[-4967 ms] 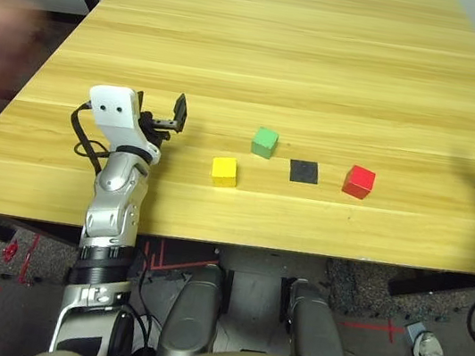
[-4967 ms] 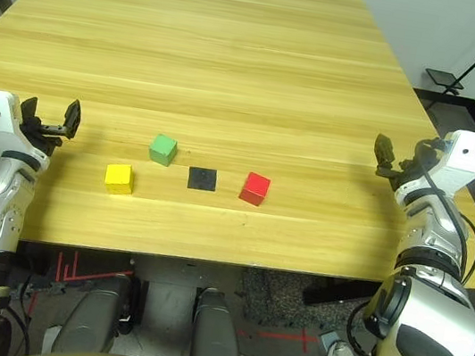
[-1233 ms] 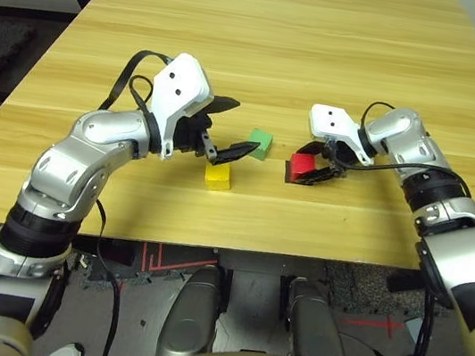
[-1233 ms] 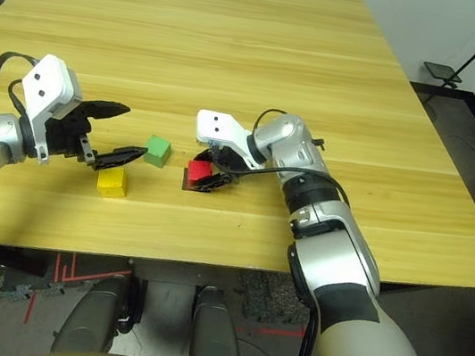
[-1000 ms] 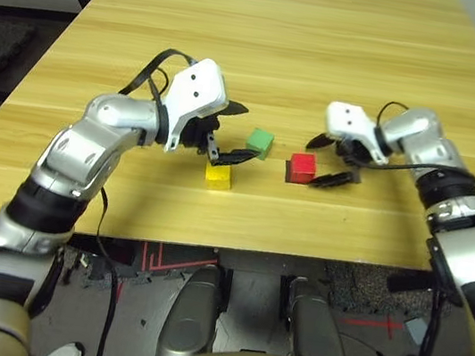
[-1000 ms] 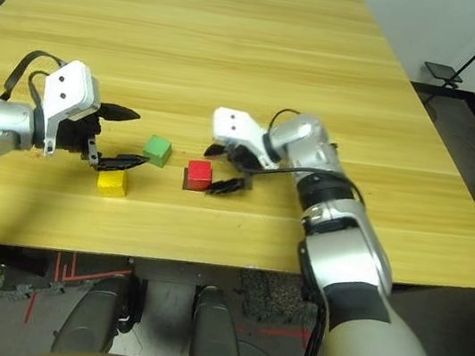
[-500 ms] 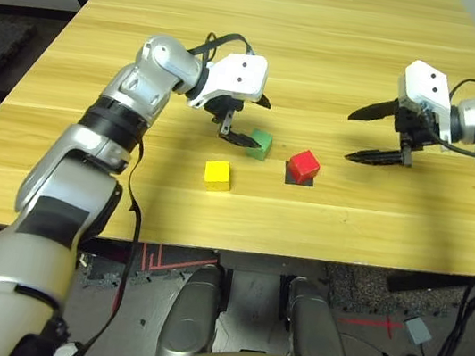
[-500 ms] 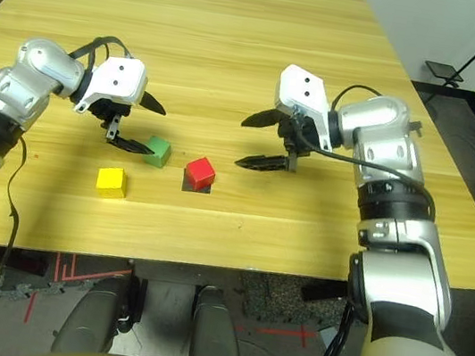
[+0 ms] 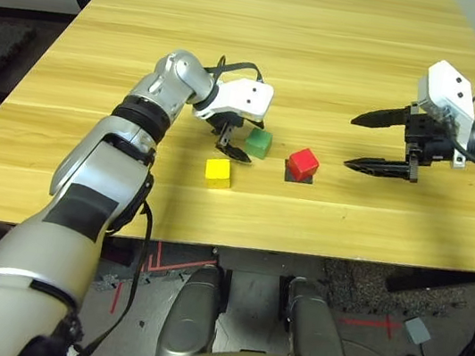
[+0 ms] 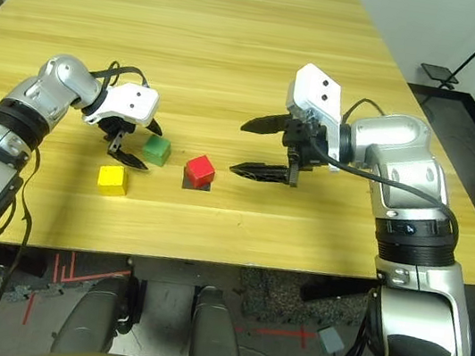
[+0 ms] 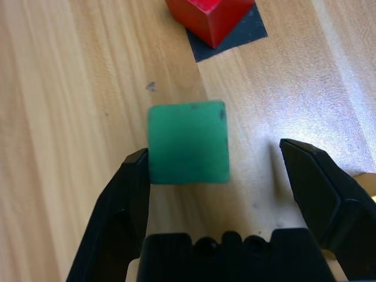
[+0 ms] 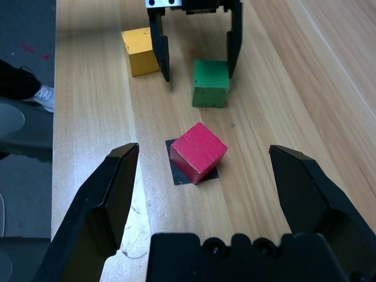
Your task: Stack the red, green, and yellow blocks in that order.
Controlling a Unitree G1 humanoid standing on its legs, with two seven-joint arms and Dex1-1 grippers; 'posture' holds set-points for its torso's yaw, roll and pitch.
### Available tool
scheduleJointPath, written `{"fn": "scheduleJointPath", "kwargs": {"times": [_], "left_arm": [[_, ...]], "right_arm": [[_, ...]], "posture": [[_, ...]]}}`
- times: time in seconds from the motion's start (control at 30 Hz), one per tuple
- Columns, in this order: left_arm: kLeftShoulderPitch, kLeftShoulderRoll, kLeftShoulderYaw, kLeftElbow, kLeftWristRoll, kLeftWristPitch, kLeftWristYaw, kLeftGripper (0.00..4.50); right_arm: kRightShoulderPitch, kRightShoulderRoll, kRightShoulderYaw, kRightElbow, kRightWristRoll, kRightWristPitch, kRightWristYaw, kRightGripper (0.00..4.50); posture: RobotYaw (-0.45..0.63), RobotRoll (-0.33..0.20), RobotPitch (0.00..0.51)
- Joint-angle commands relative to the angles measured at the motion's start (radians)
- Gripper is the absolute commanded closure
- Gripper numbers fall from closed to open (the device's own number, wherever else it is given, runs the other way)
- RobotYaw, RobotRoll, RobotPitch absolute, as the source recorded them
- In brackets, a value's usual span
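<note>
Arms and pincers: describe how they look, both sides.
Both arms are silver, jointed shells with dark bands. Each wrist carries a white block with two small dark dots and black cables. The left pincer and right pincer each have two black tapering fingers.

silver arms, white wrists, black cables

Red block: I see it resting skewed on a black patch. Green block: just left of it and slightly farther, flat on the table, between my left fingers. Yellow block: nearest, leftmost, apart.
</note>
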Motion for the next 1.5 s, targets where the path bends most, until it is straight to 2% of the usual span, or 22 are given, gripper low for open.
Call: {"fn": "scheduleJointPath", "kwargs": {"times": [0.03,0.13,0.17,0.3,0.4,0.53,0.63,0.7,0.83,0.97,1.13,1.5], "left_arm": [[0.004,-0.018,0.027,0.019,0.005,0.044,0.035,1.29],[0.001,-0.032,0.050,0.013,-0.002,0.076,0.056,2.32],[-0.001,-0.036,0.059,0.009,-0.003,0.089,0.063,2.40],[-0.004,-0.044,0.104,-0.059,-0.029,0.265,0.076,2.40],[0.019,-0.020,0.107,-0.207,-0.021,0.432,0.067,2.40],[0.074,0.019,0.098,-0.584,-0.045,0.860,0.030,2.40],[0.108,0.042,0.072,-0.824,-0.066,1.094,0.036,2.40],[0.122,0.051,0.054,-0.947,-0.082,1.211,0.051,2.40],[0.136,0.014,0.046,-1.097,-0.143,1.386,0.125,2.40],[0.155,-0.055,0.038,-1.105,-0.165,1.401,0.250,2.40],[0.169,-0.099,0.025,-1.062,-0.184,1.364,0.350,2.40],[0.183,-0.093,-0.017,-1.006,-0.209,1.302,0.440,2.40]], "right_arm": [[0.003,-0.012,-0.007,0.012,0.011,-0.004,-0.019,0.00],[-0.003,-0.011,-0.003,0.028,0.011,-0.013,-0.026,0.00],[-0.004,-0.011,-0.001,0.035,0.009,-0.017,-0.027,0.00],[-0.021,-0.011,0.003,0.098,-0.008,-0.057,-0.033,0.00],[-0.020,-0.017,0.003,0.134,-0.007,-0.081,-0.025,0.00],[-0.002,-0.029,0.007,0.186,-0.005,-0.137,0.017,0.00],[0.011,-0.030,0.012,0.223,-0.010,-0.174,0.034,0.00],[0.016,-0.028,0.014,0.245,-0.016,-0.194,0.036,0.00],[0.017,-0.020,0.015,0.264,-0.018,-0.215,0.036,0.00],[0.022,-0.012,0.017,0.256,-0.015,-0.219,0.029,0.00],[0.031,-0.018,0.013,0.232,-0.010,-0.207,0.026,0.00],[0.063,-0.031,-0.005,0.163,0.008,-0.155,0.003,0.00]], "posture": [[0.14,-0.022,0.102],[0.15,-0.024,0.101],[0.15,-0.025,0.100],[0.18,-0.026,0.094],[0.20,-0.023,0.089],[0.24,-0.017,0.088],[0.25,-0.010,0.085],[0.25,-0.006,0.085],[0.25,0.000,0.085],[0.24,0.001,0.088],[0.22,-0.002,0.092],[0.20,-0.001,0.103]]}}
